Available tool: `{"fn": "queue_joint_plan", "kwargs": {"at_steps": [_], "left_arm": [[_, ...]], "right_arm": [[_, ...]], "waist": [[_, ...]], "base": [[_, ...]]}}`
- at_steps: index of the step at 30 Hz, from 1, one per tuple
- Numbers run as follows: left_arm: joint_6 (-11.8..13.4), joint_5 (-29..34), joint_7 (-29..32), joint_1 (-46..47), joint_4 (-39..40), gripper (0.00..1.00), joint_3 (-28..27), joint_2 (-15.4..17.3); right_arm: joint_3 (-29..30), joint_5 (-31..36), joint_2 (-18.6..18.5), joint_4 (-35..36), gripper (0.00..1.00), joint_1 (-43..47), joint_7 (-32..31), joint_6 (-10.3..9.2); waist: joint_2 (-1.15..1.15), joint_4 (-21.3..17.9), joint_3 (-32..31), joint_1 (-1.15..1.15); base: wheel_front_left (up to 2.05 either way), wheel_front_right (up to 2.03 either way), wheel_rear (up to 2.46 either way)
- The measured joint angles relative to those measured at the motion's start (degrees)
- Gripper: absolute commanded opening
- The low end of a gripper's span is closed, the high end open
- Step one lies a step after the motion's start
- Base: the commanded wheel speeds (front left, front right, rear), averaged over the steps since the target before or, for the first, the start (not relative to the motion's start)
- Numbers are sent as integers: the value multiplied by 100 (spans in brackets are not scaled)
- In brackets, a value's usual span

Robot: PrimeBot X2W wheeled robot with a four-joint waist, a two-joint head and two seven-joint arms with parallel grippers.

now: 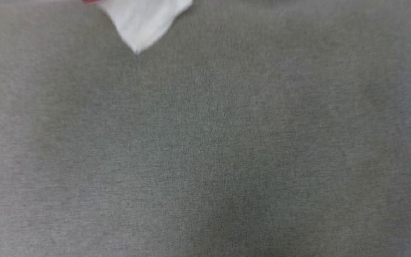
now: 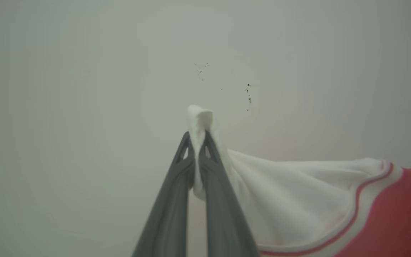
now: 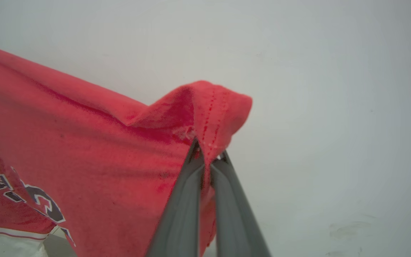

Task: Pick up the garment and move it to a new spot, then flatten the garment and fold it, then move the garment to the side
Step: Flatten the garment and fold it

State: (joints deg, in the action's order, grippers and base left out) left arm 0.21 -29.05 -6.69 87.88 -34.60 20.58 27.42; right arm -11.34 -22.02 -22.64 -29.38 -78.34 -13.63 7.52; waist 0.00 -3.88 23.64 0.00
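Claws both pinch the garment point(image 2: 298, 192). The left claw point(image 2: 197, 142) squeezes a white sleeve, and the cloth runs off toward 4 o'clock. The right claw point(image 3: 207, 157) squeezes a red edge, with cloth spreading toward 9 o'clock. In the head view, a white tip pokes in at 11 o'clock over the gray surface point(image 1: 227, 142).

Red body on garment point(image 3: 84, 142); black white-outlined characters; white sleeve point(image 2: 298, 192), thin red stripe along trim. Dark grey fingers on left gripper point(image 2: 195, 139) and right gripper point(image 3: 207, 151). Mottled grey surface point(image 1: 205, 142) around garment's white tip. Pale grey backdrop point(image 2: 84, 71) behind garment, few dark specks.
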Motion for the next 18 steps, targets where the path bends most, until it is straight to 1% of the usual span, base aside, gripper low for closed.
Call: {"fn": "queue_joint_plan", "kwargs": {"at_steps": [3,7,13,18], "left_arm": [[-4,68,-20,412,-19,0,25,-3],[-20,75,-48,691,-124,0,35,-45],[-57,-5,-163,720,-500,0,38,-170],[-144,-169,-344,460,-932,0,30,-305]], "right_arm": [[-78,35,-65,-78,0,-425,202,0],[-247,10,-82,-267,0,-823,423,0],[-612,-99,-49,-692,0,-1082,713,0],[-970,-288,32,-1117,0,-1094,870,0]], "waist": [[0,-10,371,0],[0,-6,841,0],[0,27,1407,1],[0,87,1611,1]], "base": [[0,0,0],[0,0,0],[0,0,0],[0,0,0]]}}
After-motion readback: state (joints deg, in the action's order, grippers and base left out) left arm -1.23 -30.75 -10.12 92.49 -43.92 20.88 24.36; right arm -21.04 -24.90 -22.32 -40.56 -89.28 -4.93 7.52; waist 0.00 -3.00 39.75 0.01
